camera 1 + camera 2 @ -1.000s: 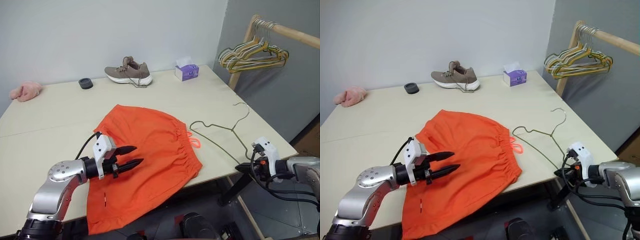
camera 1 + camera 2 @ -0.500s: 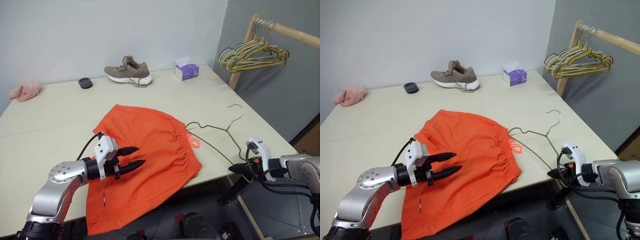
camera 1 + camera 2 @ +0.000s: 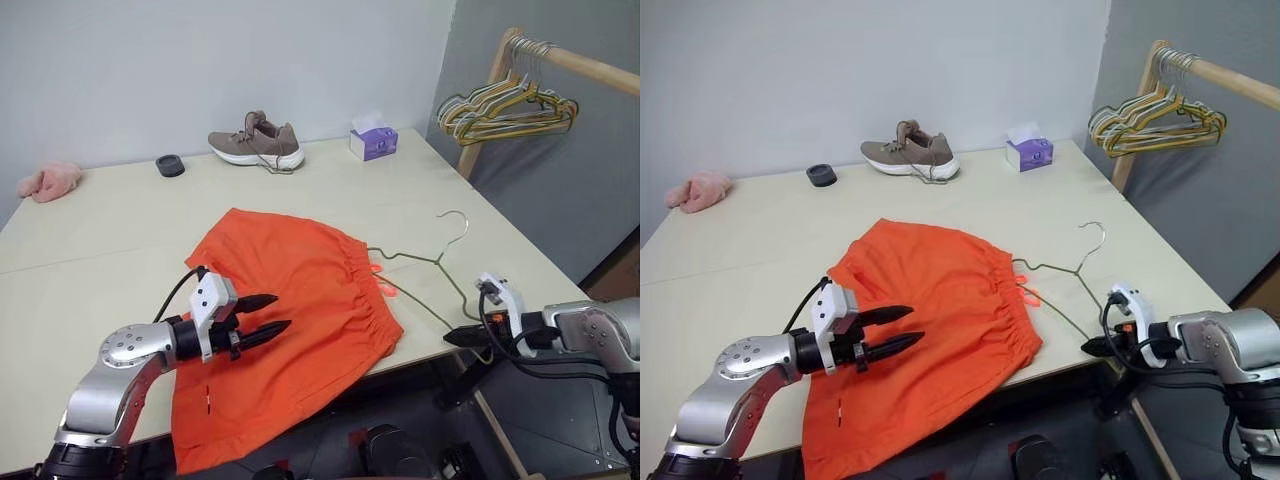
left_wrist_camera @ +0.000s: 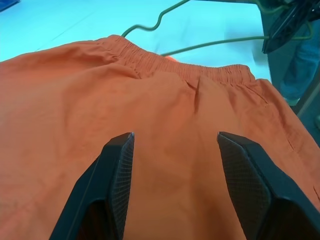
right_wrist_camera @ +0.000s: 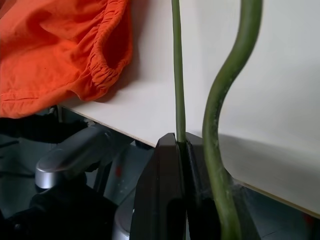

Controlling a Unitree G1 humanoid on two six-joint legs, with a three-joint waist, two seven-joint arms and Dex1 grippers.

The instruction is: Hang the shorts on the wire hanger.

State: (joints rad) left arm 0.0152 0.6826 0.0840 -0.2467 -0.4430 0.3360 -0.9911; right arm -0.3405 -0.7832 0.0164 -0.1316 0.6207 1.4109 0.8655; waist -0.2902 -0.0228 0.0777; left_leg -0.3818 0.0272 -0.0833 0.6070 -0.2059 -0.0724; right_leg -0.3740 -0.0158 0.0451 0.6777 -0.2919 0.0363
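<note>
Shorts [image 3: 290,320] lie on the table [image 3: 120,230] under the open-jawed left gripper [image 3: 272,314], while the right gripper [image 3: 452,337] pinches the wire hanger [image 3: 420,262].

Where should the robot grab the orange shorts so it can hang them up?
Probably the gathered waistband of the shorts, coming from the right edge beside the wire hanger. That bunched ridge gives fabric to pinch, and most of the rest lies flat on the table.

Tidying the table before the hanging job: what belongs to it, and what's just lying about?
Job: shorts; wire hanger, pinched in the right gripper.
Lying about: shoe; tissue box; black ring; pink fluffy thing; rack hangers.
</note>
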